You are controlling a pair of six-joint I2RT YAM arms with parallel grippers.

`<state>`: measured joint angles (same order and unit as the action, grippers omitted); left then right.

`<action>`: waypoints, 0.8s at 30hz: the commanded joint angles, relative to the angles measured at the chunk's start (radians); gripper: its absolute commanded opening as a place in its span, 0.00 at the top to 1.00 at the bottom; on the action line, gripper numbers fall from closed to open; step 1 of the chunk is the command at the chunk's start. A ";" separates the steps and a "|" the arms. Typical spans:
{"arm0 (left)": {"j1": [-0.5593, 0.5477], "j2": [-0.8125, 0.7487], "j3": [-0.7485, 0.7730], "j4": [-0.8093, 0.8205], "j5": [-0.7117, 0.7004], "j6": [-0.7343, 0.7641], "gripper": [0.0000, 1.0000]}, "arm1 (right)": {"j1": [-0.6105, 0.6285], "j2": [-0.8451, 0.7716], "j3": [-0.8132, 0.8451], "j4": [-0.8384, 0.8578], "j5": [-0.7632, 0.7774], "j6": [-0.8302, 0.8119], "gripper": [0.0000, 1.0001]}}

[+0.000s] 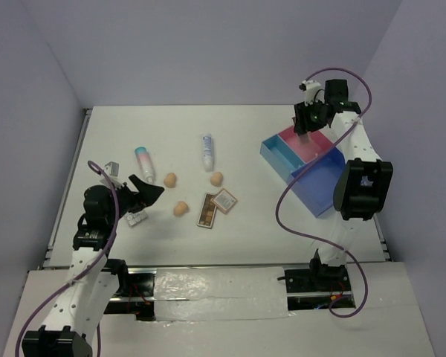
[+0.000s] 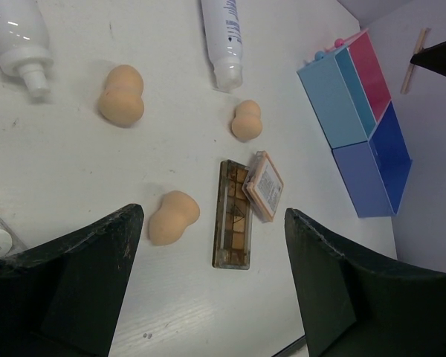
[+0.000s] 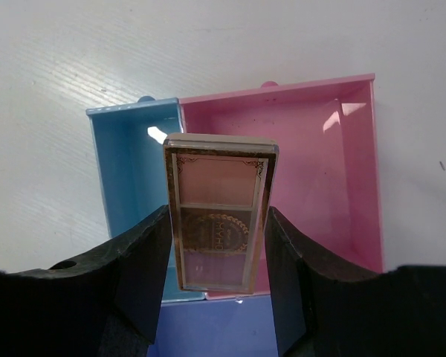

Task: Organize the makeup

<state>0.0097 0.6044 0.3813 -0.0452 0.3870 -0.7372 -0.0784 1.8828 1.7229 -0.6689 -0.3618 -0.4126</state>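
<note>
My right gripper is shut on a pink and brown eyeshadow palette and holds it above the divided tray, over the wall between its pink and light blue compartments. My left gripper is open and empty above the table. Ahead of it lie three peach sponges, a brown palette and a pink compact leaning on it. The white tube with blue print and the teal-capped tube lie farther back.
A clear-lidded item lies under the left gripper. The tray's dark blue compartment faces the right arm's elbow. Walls close the table's back and sides.
</note>
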 commanded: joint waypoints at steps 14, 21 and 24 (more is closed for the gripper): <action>-0.002 0.097 0.025 0.050 0.049 0.012 0.10 | -0.050 0.098 0.072 -0.021 -0.003 -0.005 0.85; -0.042 0.138 0.054 0.005 0.052 0.027 0.16 | -0.049 0.173 0.144 -0.046 0.004 0.005 0.78; -0.094 0.165 0.070 -0.005 0.020 0.032 0.20 | -0.049 0.199 0.152 -0.049 0.026 -0.002 0.74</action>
<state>-0.0452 0.7506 0.3939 -0.0574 0.4145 -0.7315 -0.1249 2.0632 1.8259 -0.7006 -0.3565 -0.4118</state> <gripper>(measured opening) 0.802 0.560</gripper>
